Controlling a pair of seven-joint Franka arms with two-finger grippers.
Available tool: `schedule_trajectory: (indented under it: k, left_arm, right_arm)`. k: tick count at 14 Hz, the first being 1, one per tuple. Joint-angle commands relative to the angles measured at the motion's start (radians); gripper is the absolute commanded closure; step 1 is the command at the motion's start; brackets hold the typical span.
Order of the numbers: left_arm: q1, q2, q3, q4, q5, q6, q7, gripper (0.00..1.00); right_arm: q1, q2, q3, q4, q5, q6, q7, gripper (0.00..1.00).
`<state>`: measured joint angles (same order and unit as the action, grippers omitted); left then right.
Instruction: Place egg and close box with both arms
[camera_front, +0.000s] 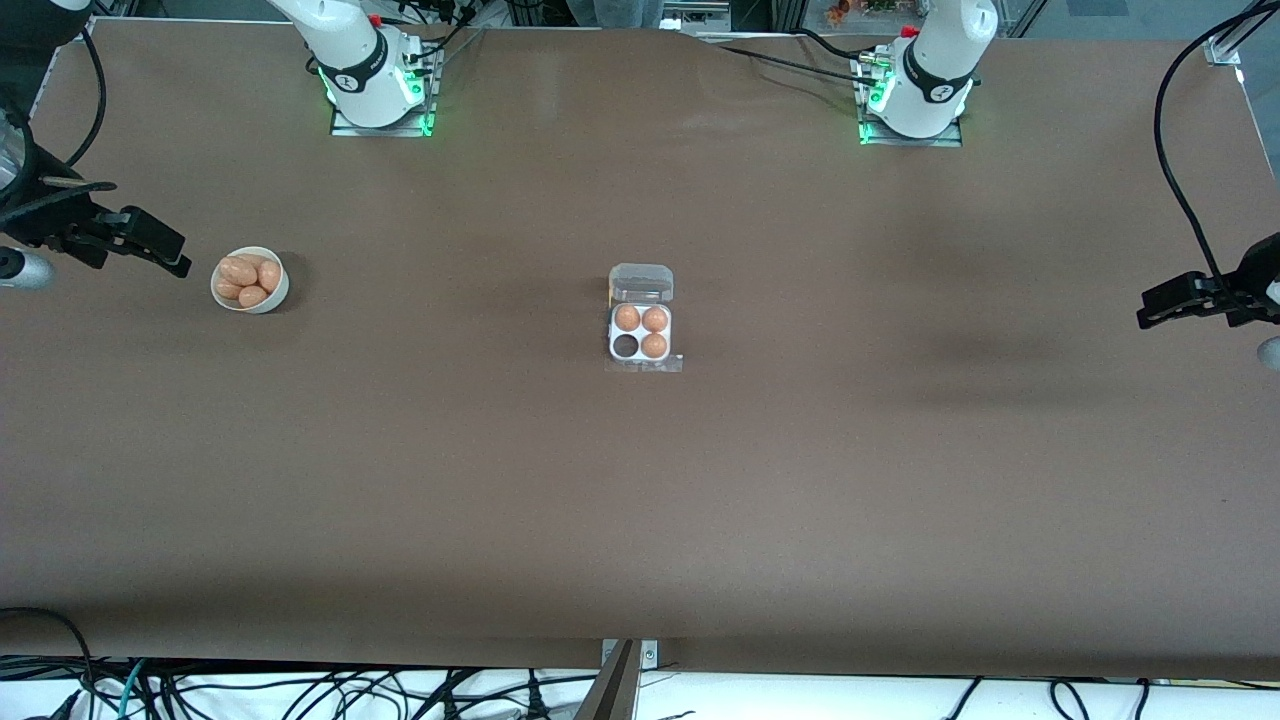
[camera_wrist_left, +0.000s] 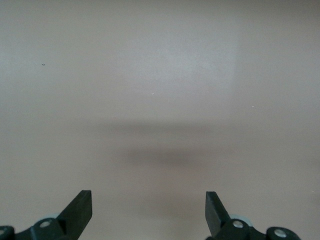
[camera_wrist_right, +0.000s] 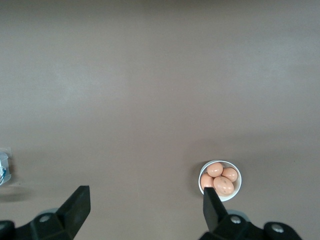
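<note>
The box (camera_front: 640, 345) sits mid-table with its clear lid (camera_front: 640, 283) hinged open and lying toward the arms' bases. Three orange-brown eggs (camera_front: 640, 320) fill its white tray; the cell (camera_front: 626, 346) nearest the front camera, toward the right arm's end, is empty. Several more eggs (camera_front: 248, 277) lie in a round white bowl (camera_front: 275, 297) toward the right arm's end. My right gripper (camera_front: 165, 250) is open and empty in the air beside the bowl, which shows by one fingertip in the right wrist view (camera_wrist_right: 237, 190). My left gripper (camera_front: 1160, 305) is open and empty over bare table (camera_wrist_left: 160, 100) at the left arm's end.
The brown table (camera_front: 640, 520) is wide and bare around the box and the bowl. Black cables hang at both ends (camera_front: 1175, 150) and run along the edge nearest the front camera (camera_front: 300, 690). The arm bases (camera_front: 375, 90) stand farthest from that camera.
</note>
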<state>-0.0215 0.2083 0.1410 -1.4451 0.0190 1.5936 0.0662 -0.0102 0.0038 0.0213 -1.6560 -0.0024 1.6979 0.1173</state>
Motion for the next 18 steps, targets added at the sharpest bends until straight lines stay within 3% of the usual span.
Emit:
schedule_trajectory:
  k: [1,9,14,18]
  left_arm:
    - [0.009,0.011,-0.006,0.026,0.030,-0.012,0.014,0.00]
    - [0.011,0.011,-0.004,0.026,0.030,-0.012,0.014,0.00]
    - [0.011,0.011,-0.006,0.026,0.030,-0.012,0.014,0.00]
    - [0.011,0.011,-0.004,0.026,0.030,-0.012,0.014,0.00]
  right_arm:
    - [-0.008,-0.002,0.005,0.015,0.009,-0.020,-0.005,0.00]
    - [-0.036,0.120,-0.012,-0.005,-0.005,-0.090,-0.005,0.00]
    - [-0.042,0.087,-0.184,-0.232,0.012,0.092,-0.207,0.00]
    - [-0.042,0.042,-0.256,-0.402,0.059,0.251,-0.329,0.00]
